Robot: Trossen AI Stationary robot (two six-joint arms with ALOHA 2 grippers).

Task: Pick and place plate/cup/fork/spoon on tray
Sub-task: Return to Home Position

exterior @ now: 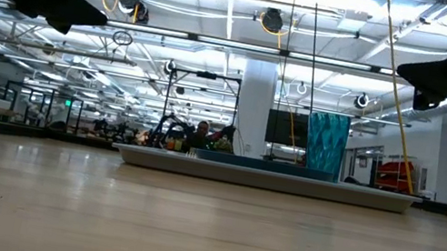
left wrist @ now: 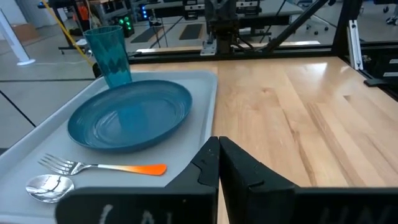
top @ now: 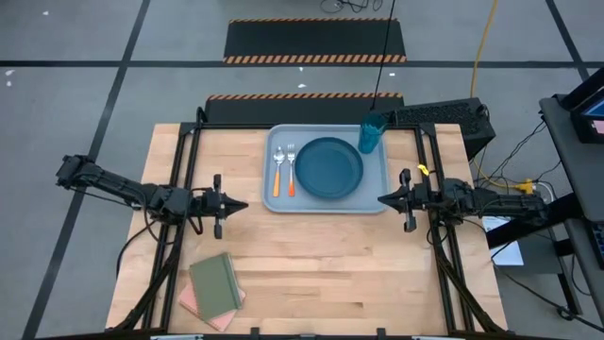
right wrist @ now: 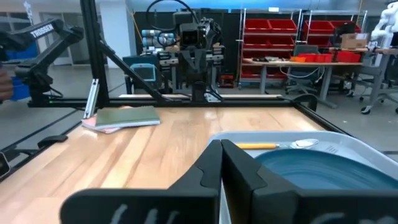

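Sitting toward the far side of the wooden bench (top: 321, 255), the tray (top: 326, 205) carries every piece of the setting. The plate (top: 329, 167) lies in its middle, the cup (top: 371, 135) stands upright in the tray's far right corner just beside the plate, and the spoon (top: 277, 172) and fork (top: 291, 170) lie side by side along the tray's left part, their orange handles pointing toward the near edge. The left end effector (top: 242, 204) hangs above the bench just off the tray's near left corner, its fingers clenched together on nothing. The right end effector (top: 382, 199) hangs just off the tray's near right corner, likewise clenched and empty. A green notebook (top: 215, 282) rests on a pink one near the bench's front left.
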